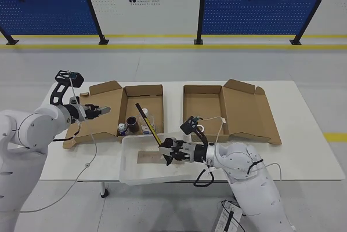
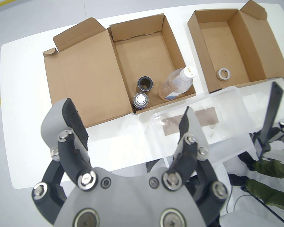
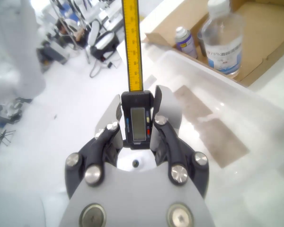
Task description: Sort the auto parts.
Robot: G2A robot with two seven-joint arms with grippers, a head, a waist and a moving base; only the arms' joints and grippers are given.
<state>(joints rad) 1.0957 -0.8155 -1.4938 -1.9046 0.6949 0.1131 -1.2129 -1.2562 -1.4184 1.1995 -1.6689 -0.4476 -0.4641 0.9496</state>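
**Caliper's up: mind that long beam on the way to a box**

Closest in, the right hand [image 3: 137, 119] is clamped on the display body of the digital caliper [image 3: 133, 55], with the yellow beam sticking straight out past the fingertips. It's hanging over the clear tray [image 1: 130, 165] at the front edge of the bench [image 1: 313, 156].

My read is that this is the carry step. The grip looks square, so I wouldn't re-grab. I'd lift enough for the low end to clear the tray wall, then lead with the beam tip slowly, since the whole length swings with any wrist turn.

The left hand [image 2: 127, 106] is spread wide and holding nothing, up over the left side of the bench, so it's out of the way.

Just past the tray is the left box [image 2: 142, 55], with a spray can [image 2: 140, 100], a black sleeve [image 2: 145, 83] and a water bottle [image 2: 176, 83] bunched at its front wall. That standing bottle looks easy to knock over, so I'd come in over the bare floor behind it and lay the caliper flat.

The right box [image 2: 222, 45] has one ring [image 2: 224, 74] in it. I can't tell for sure which box the caliper belongs in.
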